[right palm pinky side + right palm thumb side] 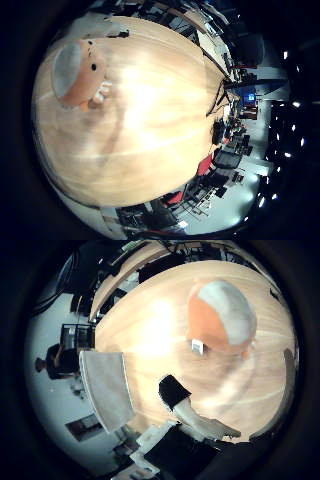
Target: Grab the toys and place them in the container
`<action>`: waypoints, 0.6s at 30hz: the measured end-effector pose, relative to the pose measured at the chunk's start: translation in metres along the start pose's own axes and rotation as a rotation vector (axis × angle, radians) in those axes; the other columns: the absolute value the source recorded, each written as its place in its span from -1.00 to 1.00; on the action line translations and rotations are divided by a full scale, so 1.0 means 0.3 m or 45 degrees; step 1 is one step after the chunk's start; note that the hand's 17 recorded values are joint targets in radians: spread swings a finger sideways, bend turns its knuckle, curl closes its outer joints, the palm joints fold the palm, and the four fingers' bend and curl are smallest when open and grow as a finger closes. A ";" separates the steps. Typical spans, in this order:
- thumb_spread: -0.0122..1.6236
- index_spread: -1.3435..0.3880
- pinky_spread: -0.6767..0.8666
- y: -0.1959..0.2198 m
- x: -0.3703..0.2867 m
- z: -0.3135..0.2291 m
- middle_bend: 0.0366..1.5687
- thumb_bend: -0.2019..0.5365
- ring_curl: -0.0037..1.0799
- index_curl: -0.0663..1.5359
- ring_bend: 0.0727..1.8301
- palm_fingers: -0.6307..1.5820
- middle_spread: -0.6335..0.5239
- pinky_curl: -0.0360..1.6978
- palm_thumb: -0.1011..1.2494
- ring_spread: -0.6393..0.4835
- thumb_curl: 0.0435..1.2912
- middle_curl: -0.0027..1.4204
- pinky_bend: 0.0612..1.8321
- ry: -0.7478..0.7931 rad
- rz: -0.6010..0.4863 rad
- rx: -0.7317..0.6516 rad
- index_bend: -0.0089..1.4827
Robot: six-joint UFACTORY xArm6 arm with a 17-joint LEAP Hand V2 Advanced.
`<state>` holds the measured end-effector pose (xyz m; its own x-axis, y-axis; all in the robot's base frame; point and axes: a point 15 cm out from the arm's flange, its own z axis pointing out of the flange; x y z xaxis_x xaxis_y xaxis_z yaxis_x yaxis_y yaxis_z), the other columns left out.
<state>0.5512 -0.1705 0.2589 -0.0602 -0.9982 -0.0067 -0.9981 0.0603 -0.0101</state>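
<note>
Orange and grey, the plush toy (220, 320) sits on the desk (150, 130) right below the palm, nearest of anything to the hand. It looks like a round stuffed animal: an orange body, a grey patch over one side, a small black eye and a white bit near the mouth. I'd judge it light and soft, something that squashes under pressure and won't break or slip much thanks to the fuzzy cloth. The plump middle of the body seems the best place to take hold, with fingers wrapping round both sides rather than pinching the small white tag.

One of the fingers (195, 412), white with a black tip, reaches out over the wood beside the toy, not touching it; the hand looks released, grasping nothing.

Further off, at the desk's edge, lies a grey container (105, 387), well apart from the toy.
</note>
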 end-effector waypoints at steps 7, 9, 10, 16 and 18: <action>0.17 0.01 0.22 -0.042 0.024 0.076 -0.71 -0.54 -0.64 -0.54 -0.40 -0.20 -0.24 -0.92 -0.38 -0.03 -0.60 -0.49 -0.11 -0.006 0.000 -0.029 -0.77; 0.16 0.01 0.22 -0.041 0.024 0.096 -0.71 -0.54 -0.64 -0.54 -0.40 -0.20 -0.24 -0.92 -0.38 -0.05 -0.60 -0.49 -0.12 -0.010 -0.005 -0.040 -0.77; 0.16 0.01 0.22 -0.041 0.024 0.109 -0.72 -0.54 -0.64 -0.54 -0.40 -0.20 -0.24 -0.92 -0.38 -0.05 -0.60 -0.49 -0.12 -0.012 -0.005 -0.048 -0.77; 0.13 0.01 0.21 -0.043 0.017 0.197 -0.71 -0.55 -0.62 -0.55 -0.39 -0.19 -0.24 -0.92 -0.41 -0.06 -0.60 -0.49 -0.12 -0.024 -0.033 -0.091 -0.77; 0.12 0.01 0.20 -0.046 0.010 0.226 -0.71 -0.55 -0.62 -0.55 -0.39 -0.19 -0.23 -0.92 -0.43 -0.06 -0.60 -0.49 -0.12 -0.025 -0.042 -0.102 -0.77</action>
<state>0.5656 -0.1738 0.1912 -0.0275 -0.9992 -0.0276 -0.9973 0.0255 0.0695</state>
